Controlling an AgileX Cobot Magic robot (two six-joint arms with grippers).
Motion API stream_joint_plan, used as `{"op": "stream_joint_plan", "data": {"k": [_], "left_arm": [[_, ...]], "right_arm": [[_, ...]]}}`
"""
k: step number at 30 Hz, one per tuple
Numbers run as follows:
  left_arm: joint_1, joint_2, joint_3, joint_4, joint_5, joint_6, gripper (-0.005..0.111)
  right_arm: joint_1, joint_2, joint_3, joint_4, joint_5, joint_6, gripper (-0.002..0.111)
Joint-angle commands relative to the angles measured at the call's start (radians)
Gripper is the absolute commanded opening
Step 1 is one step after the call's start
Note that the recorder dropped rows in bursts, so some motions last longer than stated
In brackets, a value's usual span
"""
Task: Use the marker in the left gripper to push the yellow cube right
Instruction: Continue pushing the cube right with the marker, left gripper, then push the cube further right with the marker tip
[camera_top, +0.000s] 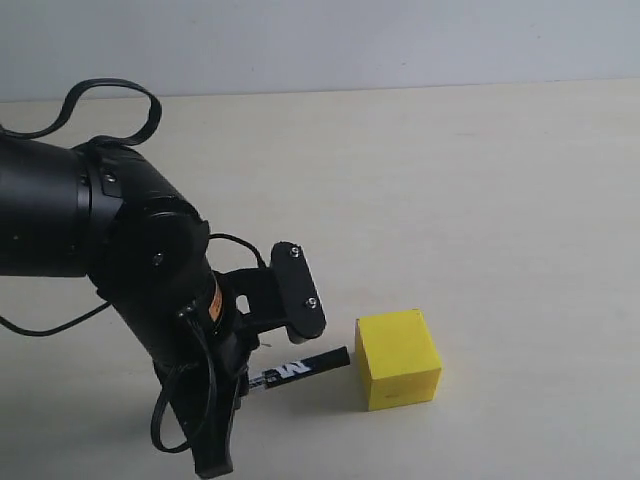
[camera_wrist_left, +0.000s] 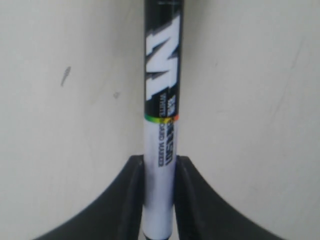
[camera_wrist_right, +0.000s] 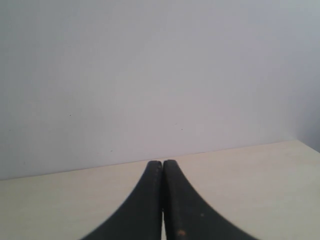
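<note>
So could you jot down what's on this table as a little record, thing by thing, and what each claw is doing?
Table: pale, plain surface
Marker: held low and roughly level, black end pointing at the cube
Yellow cube: resting on the table, just right of the marker's end in the exterior view; whether they touch is unclear
Left gripper: shut on the marker's white barrel
Right gripper: shut, holding nothing, not seen in the exterior view
</note>
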Motion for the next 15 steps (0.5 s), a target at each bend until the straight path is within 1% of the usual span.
{"op": "stream_joint_plan", "data": {"k": [1, 3, 10, 15], "left_arm": [[0.004, 0.0, -0.011, 0.133, -0.008, 0.004, 0.0], [0.004, 0.0, -0.011, 0.149, -0.026, 0.021, 0.0], [0.004, 0.0, -0.011, 0.177, -0.031, 0.171, 0.0], [0.004, 0.0, -0.011, 0.195, -0.059, 0.21, 0.0]], "right_arm": [[-0.006, -0.005, 0.004, 0.002, -0.002, -0.002, 0.0], [-0.006, -0.005, 0.004, 0.002, -0.002, -0.002, 0.0], [-0.006, -0.005, 0.004, 0.002, -0.002, -0.002, 0.0], [-0.006, -0.005, 0.004, 0.002, -0.002, -0.002, 0.0]]}}
